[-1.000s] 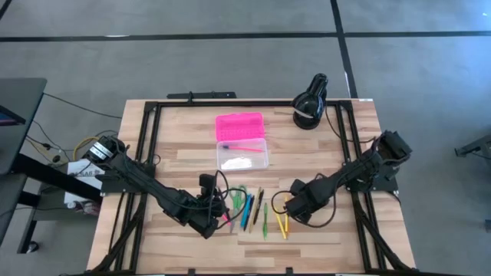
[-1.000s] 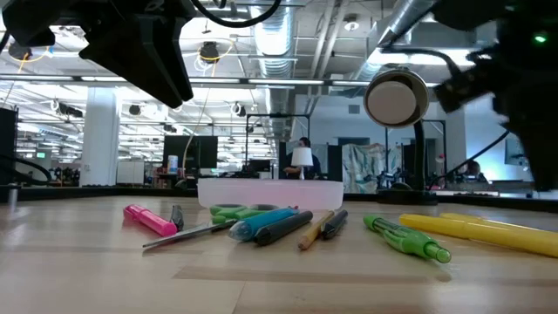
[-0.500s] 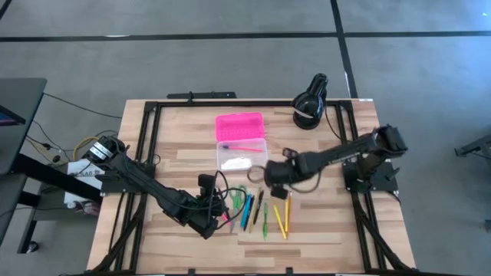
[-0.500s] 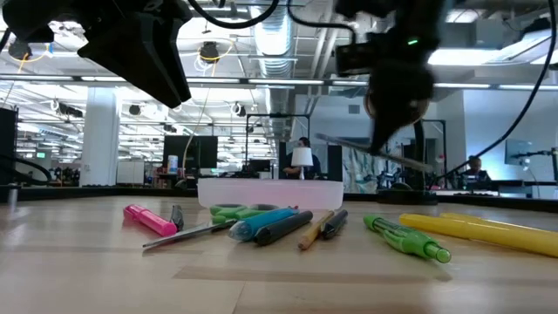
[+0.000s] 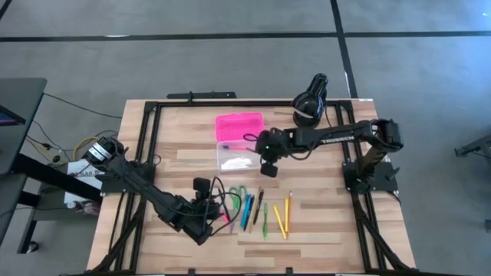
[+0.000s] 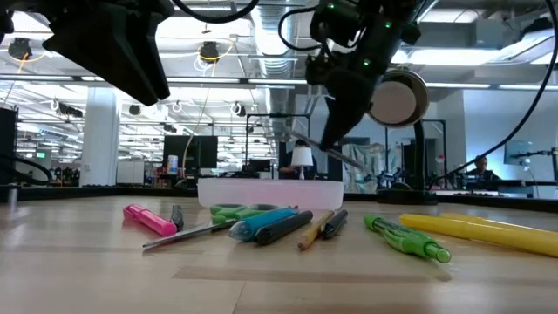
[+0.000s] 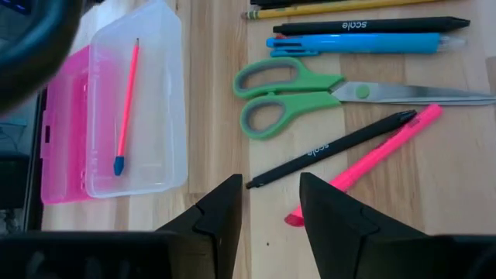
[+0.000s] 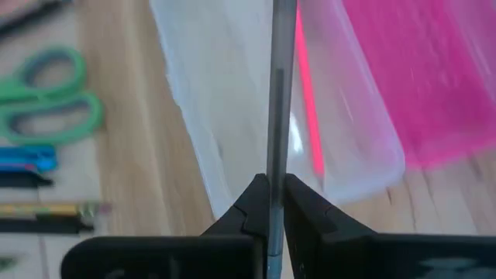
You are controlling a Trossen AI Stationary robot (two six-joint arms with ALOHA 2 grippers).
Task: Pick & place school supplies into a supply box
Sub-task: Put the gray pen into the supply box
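- The right tool (image 8: 273, 203) is pinching a thin grey pencil (image 8: 279, 93), fingers pressed onto it, above the clear base of the supply box (image 5: 242, 142).
- Inside that base lies a pink pencil (image 7: 127, 97); the pink lid (image 5: 239, 124) lies open on the base's far side.
- The left tool (image 7: 270, 205), fingers spread and holding nothing, hovers over the worktop (image 5: 176, 153) on the box's near side, just short of a black pen (image 7: 333, 147) and pink pen (image 7: 372, 159).
- Beyond them lie green scissors (image 7: 294, 97).
- The black pen reads "scale".
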